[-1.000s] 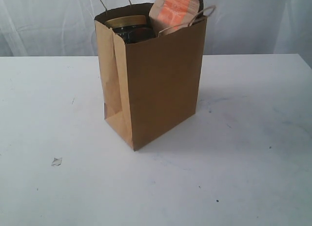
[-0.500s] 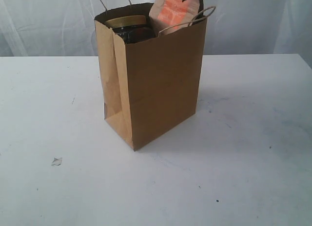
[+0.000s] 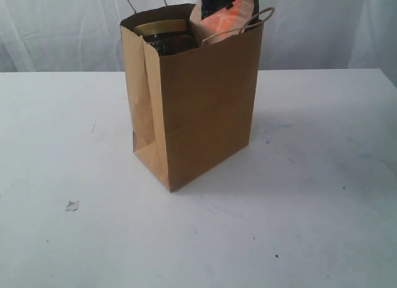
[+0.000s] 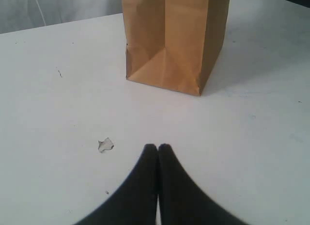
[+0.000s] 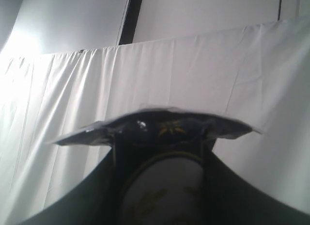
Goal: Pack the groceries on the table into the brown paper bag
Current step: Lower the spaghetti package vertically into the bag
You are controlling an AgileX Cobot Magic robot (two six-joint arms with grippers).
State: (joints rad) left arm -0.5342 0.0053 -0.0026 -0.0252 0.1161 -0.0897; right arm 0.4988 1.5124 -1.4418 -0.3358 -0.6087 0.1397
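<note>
Exterior view: the brown paper bag point(image 3: 198, 114) stands upper centre on the table point(image 3: 310, 213), with the gold-lidded jar point(image 3: 162, 28) and kraft pouch point(image 3: 224, 20) already inside. Over its mouth, at the top edge, the right gripper point(image 5: 160, 157) is clamped on the dark blue packet point(image 3: 218, 0). Best lowered straight between pouch and jar before releasing, I'd judge. The left gripper point(image 4: 158, 148) is pressed together, holding nothing.

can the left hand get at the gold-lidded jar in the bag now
Probably yes, from above: the left hand, shut, is low outside the brown paper bag, but the gold-lidded jar sits at its open mouth, and the dark blue packet in the right hand is over the pouch, not the jar.
</note>
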